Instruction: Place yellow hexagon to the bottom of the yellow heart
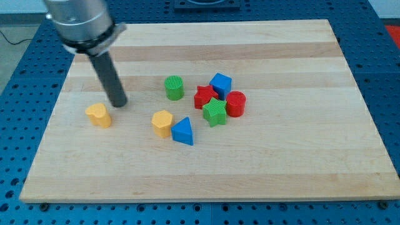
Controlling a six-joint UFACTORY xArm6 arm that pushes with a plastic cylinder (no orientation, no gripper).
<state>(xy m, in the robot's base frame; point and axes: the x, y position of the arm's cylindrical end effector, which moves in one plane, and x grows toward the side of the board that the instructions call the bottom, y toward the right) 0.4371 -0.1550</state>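
A pale wooden table (262, 169), planked with visible grain, is seen resting on a blue perforated base (387, 75). No claw is fitted; the arm ends in a straight dark rod, so no open or closed state applies. My tip (118, 103) is set on the table towards the view's left.

The yellow heart (99, 115) is located just beside my tip, to its lower left in the view, with a narrow gap visible between them. The yellow hexagon (162, 122) is found to the view's right of my tip and slightly lower, well apart from the heart and roughly level with it. The blue triangle (183, 132) is placed against the hexagon's right side; contact cannot be confirmed.

Further to the right of my tip, a green cylinder (174, 87) with a ribbed top is noted standing alone. Beyond it, a tight cluster is recorded: red star (203, 97), blue cube (220, 84), green star (214, 112) and red cylinder (235, 104). Some blocks show a ridged, matte surface.
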